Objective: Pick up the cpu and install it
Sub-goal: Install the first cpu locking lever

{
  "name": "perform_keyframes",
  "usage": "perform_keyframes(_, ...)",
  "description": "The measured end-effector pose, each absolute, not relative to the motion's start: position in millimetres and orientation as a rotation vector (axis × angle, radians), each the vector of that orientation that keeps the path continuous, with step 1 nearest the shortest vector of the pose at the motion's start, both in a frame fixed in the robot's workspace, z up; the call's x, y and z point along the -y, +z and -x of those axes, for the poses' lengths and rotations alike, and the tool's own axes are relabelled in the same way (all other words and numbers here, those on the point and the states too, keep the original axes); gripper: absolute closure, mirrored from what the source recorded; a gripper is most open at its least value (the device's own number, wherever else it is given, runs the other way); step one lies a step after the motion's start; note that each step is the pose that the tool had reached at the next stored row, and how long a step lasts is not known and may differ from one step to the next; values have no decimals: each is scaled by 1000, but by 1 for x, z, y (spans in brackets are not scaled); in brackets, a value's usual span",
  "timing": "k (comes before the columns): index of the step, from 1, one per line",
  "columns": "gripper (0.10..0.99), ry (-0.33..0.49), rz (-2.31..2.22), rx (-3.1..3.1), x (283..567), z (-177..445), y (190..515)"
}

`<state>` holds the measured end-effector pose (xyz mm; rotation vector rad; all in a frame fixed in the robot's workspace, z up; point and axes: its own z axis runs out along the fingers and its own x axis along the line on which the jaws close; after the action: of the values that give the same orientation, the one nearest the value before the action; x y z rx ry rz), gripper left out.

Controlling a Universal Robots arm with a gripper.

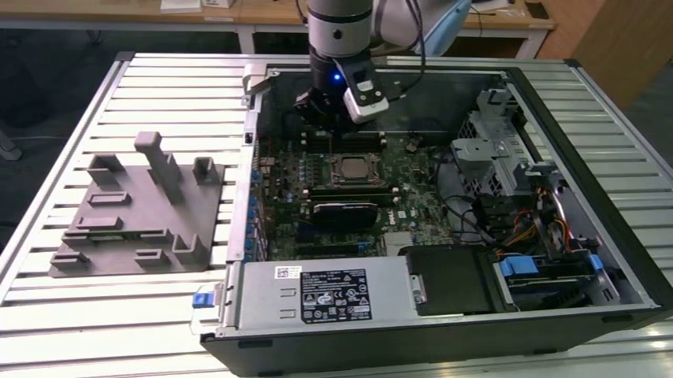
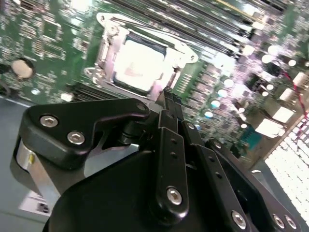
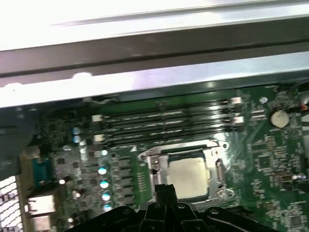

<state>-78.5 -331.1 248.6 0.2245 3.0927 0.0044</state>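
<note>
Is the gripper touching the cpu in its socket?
Apart. In the exterior view the gripper hangs over the memory slots, with a clear gap between it and the cpu.

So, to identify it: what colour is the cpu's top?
The cpu is pale silver-grey; first wrist view best.

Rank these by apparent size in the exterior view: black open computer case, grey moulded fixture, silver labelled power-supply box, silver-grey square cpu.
1. black open computer case
2. grey moulded fixture
3. silver labelled power-supply box, somewhat smaller than the fixture
4. silver-grey square cpu, smallest by far
</note>
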Motion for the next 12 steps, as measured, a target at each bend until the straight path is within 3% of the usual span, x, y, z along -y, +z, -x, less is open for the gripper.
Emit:
perform_keyframes(7, 980, 10, -225, -3093, 331, 93, 248)
perform_keyframes(12, 980, 80, -226, -3096, 332, 97, 248)
